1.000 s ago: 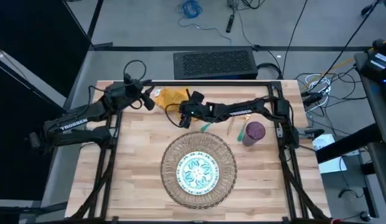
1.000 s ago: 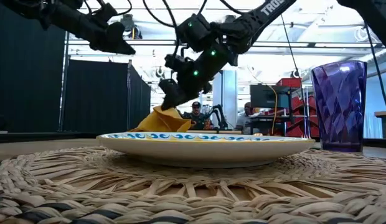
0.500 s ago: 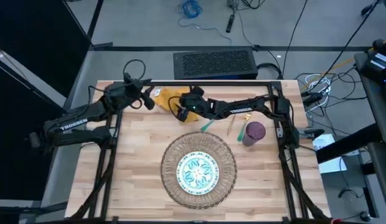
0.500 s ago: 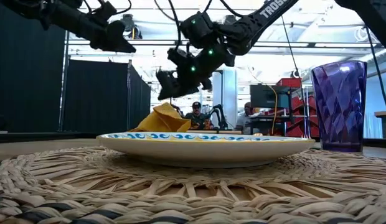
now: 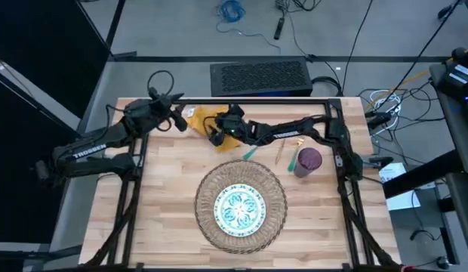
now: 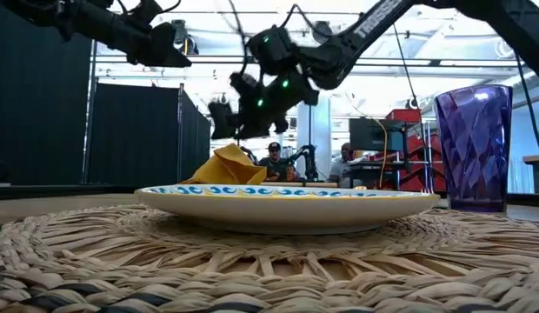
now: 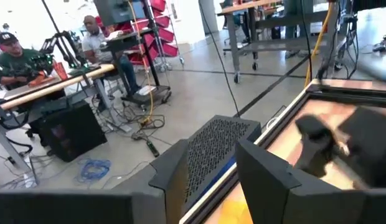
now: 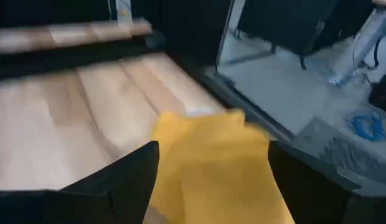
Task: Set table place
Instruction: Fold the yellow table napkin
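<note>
Yellow napkin (image 5: pixel 204 118), crumpled cloth, lies at the far edge of the light plank bench (image 5: pixel 166 196), left of centre. Compared with a second ago, the right claw (image 5: pixel 213 136) has lifted off the napkin and shifted left; it now hangs above the cloth, fingers spread wide and empty, per the right wrist view. Left claw (image 5: pixel 179 121) waits raised just left of the napkin; its opening cannot be told. Round woven straw mat (image 5: pixel 241 205) sits near centre, carrying the blue-green patterned plate (image 5: pixel 239 209). Faceted purple cup (image 5: pixel 307 162) stands to the right, gold cutlery (image 5: pixel 280 153) between it and the napkin.
</note>
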Motion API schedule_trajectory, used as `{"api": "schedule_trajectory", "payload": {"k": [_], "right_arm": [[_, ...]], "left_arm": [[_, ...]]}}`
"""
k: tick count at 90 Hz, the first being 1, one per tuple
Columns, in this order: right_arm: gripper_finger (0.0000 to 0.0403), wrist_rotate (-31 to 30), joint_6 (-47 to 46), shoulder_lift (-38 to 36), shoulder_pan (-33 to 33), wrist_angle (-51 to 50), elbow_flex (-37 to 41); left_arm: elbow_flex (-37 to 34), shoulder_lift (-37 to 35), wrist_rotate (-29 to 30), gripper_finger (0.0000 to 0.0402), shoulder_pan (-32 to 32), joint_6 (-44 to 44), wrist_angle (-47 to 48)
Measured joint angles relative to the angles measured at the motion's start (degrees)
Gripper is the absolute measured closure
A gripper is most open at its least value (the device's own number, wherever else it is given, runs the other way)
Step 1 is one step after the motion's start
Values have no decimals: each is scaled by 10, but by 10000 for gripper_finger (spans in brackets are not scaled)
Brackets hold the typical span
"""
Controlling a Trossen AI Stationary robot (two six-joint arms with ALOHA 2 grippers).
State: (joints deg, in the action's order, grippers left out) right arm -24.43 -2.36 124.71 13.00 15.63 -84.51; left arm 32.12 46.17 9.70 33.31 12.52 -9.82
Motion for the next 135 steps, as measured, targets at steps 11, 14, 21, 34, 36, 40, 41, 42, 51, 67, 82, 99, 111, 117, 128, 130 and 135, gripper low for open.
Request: {"api": "schedule_trajectory", "payload": {"k": [11, 14, 21, 34, 36, 40, 41, 42, 51, 67, 82, 99, 111, 117, 128, 130, 135], "right_arm": [[116, -47, 33, 36, -11, -21, -45], [116, -63, 43, 45, -13, -31, -59], [119, -102, 47, 61, -18, -74, -88], [143, -160, 49, 64, -17, -118, -112], [150, -164, 50, 62, -17, -124, -112], [165, -172, 50, 60, -15, -134, -112], [170, -174, 50, 59, -15, -135, -112], [174, -175, 50, 58, -14, -137, -112], [229, -193, 33, 48, -13, -173, -112], [378, -186, 26, 39, -13, -231, -111], [400, -174, 30, 32, -25, -233, -111], [403, -175, 40, -3, -55, -251, -111], [403, -175, 46, -48, -75, -272, -111], [403, -175, 44, -72, -81, -295, -111], [398, -169, 33, -96, -76, -361, -112], [394, -160, 29, -96, -73, -374, -113], [380, -122, 21, -92, -64, -411, -112]], "left_arm": [[0, 0, -8, 281, 0, 0, -2], [0, 0, -9, 281, 0, 0, -2], [0, 0, -9, 281, 0, 0, -2], [0, 0, -9, 281, 0, 3, -1], [0, 0, -9, 281, 0, 3, -2], [0, 0, -9, 281, 0, 3, -1], [0, 0, -9, 281, 0, 3, -1], [0, 0, -9, 281, 0, 4, -1], [0, 0, -9, 281, 0, 5, -1], [0, 0, -9, 281, 0, 14, 0], [0, 0, -9, 281, 0, 14, 1], [0, 0, -9, 281, 0, 14, 0], [0, 0, -9, 281, 0, 15, 0], [0, 0, -9, 281, 0, 15, 0], [0, 0, -9, 281, 0, 15, -1], [0, 0, -9, 281, 0, 15, 0], [0, 0, -9, 281, 0, 14, 0]]}}
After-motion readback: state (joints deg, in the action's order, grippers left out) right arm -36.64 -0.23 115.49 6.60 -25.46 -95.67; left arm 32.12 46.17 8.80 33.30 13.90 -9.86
